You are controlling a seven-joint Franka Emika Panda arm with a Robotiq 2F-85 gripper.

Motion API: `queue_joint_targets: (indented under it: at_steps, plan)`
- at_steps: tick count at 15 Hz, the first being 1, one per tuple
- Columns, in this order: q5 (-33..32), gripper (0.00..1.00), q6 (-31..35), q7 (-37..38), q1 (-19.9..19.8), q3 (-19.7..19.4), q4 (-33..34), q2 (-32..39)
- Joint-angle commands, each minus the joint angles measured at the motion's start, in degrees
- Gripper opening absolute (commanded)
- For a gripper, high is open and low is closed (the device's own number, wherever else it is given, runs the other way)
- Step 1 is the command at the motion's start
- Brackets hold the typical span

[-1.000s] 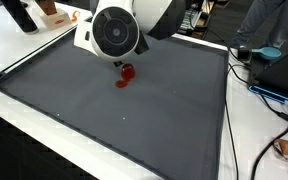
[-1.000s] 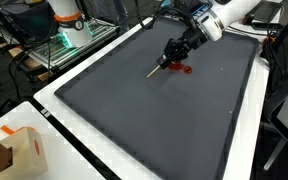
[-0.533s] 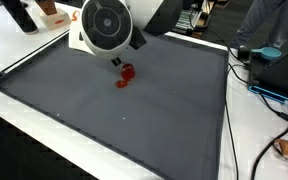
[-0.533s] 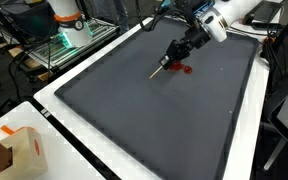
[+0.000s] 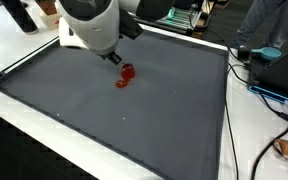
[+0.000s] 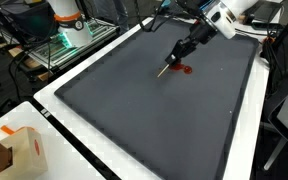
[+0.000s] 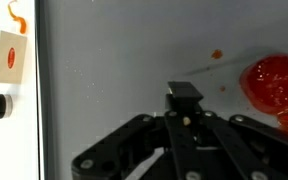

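Observation:
My gripper (image 6: 184, 48) hangs over a dark grey mat (image 6: 134, 110) and is shut on a thin pale stick (image 6: 167, 67) that slants down to the mat. A red blob (image 6: 185, 70) lies on the mat right next to the stick's tip. In an exterior view the white arm body (image 5: 89, 22) hides the jaws, and the red blob (image 5: 126, 75) lies just below it. In the wrist view the black fingers (image 7: 184, 97) are closed together. The red blob (image 7: 276, 85) is at the right, with a small orange spot (image 7: 217, 55) near it.
A white table rim (image 6: 54, 100) borders the mat. A cardboard box (image 6: 19, 150) sits at one corner, and an orange and white box (image 7: 4, 58) lies off the mat. Cables and blue gear (image 5: 269, 75) lie beside the mat, and a white and orange robot base (image 6: 69, 20) stands behind it.
The arm has turned a little beside the red blob, carrying the stick with it. The stick's tip has shifted slightly. The blob has not moved.

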Motion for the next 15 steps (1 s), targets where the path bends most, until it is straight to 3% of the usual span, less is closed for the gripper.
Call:
queue_joint_targets:
  at_steps: [1,15]
  plan:
    - [3.10,0.03,2.57,-4.43,-2.03,1.66,-2.57,-3.15]
    - [13.24,0.03,10.49,-22.26,-7.58,6.05,-9.36,-12.38]
